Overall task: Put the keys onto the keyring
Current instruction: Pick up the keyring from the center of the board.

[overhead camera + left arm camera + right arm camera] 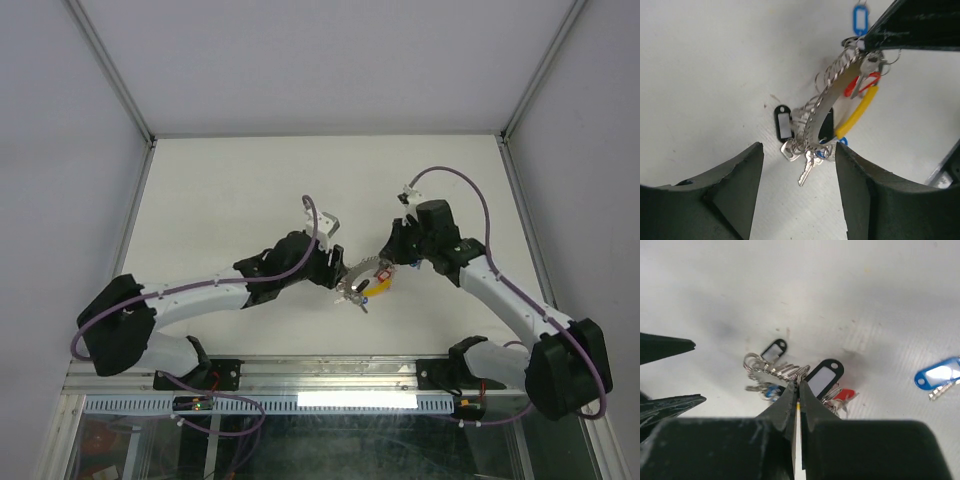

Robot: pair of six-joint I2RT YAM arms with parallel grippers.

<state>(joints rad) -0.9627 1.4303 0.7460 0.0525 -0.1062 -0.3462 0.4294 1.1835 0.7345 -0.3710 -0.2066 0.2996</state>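
Below, white table, pale grey walls

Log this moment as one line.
left gripper open near keyring | right gripper shut on keyring | keys hanging on it | blue-tagged key loose on table

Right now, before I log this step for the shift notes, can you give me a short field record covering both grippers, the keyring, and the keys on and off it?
right gripper: shut on the keyring, pinching its rim
left gripper: open, fingers apart, facing the bunch, gripping nothing
on the keyring: keys with two black tags, a blue tag, a red tag
off the keyring: blue-tagged key, lying apart on the table
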